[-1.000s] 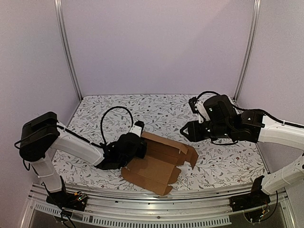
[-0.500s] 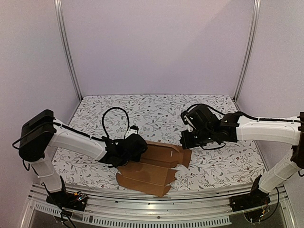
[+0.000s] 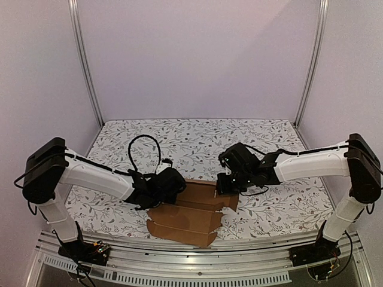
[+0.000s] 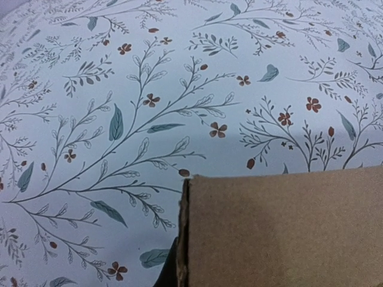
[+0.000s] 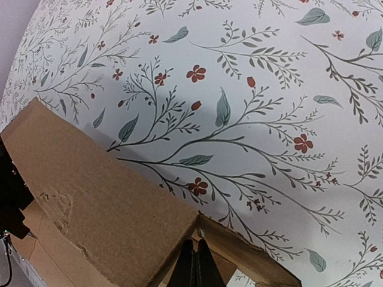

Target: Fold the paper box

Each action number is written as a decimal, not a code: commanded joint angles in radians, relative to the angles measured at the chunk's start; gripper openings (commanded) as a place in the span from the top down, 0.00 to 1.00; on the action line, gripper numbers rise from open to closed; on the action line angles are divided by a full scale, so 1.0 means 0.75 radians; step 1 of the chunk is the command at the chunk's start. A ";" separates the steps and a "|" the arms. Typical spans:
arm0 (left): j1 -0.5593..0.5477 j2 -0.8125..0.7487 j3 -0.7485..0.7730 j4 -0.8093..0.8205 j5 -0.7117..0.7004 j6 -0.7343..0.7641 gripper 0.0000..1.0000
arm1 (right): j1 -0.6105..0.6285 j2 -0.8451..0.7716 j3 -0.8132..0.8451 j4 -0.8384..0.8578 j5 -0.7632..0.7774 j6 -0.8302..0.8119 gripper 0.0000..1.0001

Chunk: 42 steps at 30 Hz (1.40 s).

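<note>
The paper box (image 3: 190, 210) is a brown cardboard sheet, partly folded, lying near the table's front edge between the two arms. My left gripper (image 3: 174, 184) sits low at the sheet's left back edge and is shut on it. In the left wrist view a cardboard panel (image 4: 281, 233) covers the jaws, and only a dark sliver of a finger (image 4: 166, 276) shows beside its edge. My right gripper (image 3: 223, 184) is at the sheet's right back corner. Its fingers (image 5: 196, 257) are shut together, with the tips tucked into the fold where two panels (image 5: 102, 197) meet.
The table (image 3: 197, 140) carries a white cloth with a floral print. Pale walls and two metal posts (image 3: 84, 60) close it in at the back and sides. A black cable (image 3: 140, 149) loops above the left wrist.
The right arm has swung left and down to the box's right corner, and its jaws have shut. The left gripper has lowered the sheet, which now lies flatter.
</note>
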 commanded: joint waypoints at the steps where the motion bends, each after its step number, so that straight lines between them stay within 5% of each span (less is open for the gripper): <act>1: -0.006 -0.017 0.019 -0.077 0.037 -0.054 1.00 | -0.002 0.057 -0.021 0.161 -0.124 0.098 1.00; 21: -0.004 -0.187 -0.027 -0.009 0.226 -0.261 1.00 | 0.037 -0.148 -0.133 0.657 -0.019 0.305 1.00; 42: 0.140 -0.400 -0.097 0.087 0.184 -0.329 1.00 | 0.058 -0.614 -0.189 0.386 -0.254 -0.023 1.00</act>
